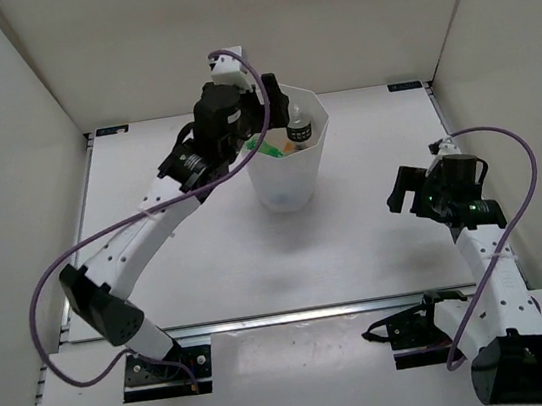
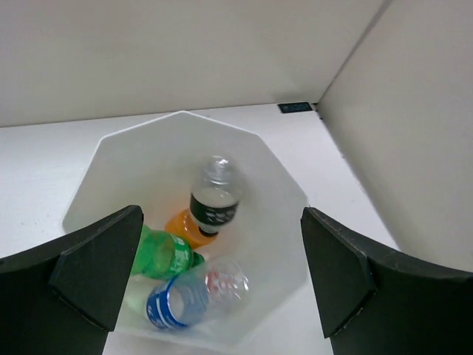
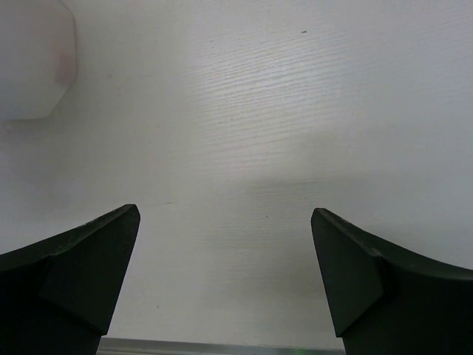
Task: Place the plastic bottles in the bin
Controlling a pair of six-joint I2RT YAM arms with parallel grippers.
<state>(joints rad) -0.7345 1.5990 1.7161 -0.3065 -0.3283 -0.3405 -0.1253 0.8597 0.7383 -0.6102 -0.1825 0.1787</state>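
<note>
Seeing black-label bottle (image 2: pixel 214 203), orange bottle (image 2: pixel 185 225), green bottle (image 2: pixel 162 255), blue-label bottle (image 2: pixel 174 303) and clear bottle (image 2: pixel 223 279) inside bin (image 2: pixel 148 159), with left gripper (image 2: pixel 220 248) spread wide, empty above it, right gripper (image 3: pixel 225 259) likewise agape over table (image 3: pixel 295 111).

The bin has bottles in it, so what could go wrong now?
The left gripper hangs open right above the bin, so pulling away low could bump its rim and tip it. The black-label bottle sticks up highest and might get knocked too.
</note>
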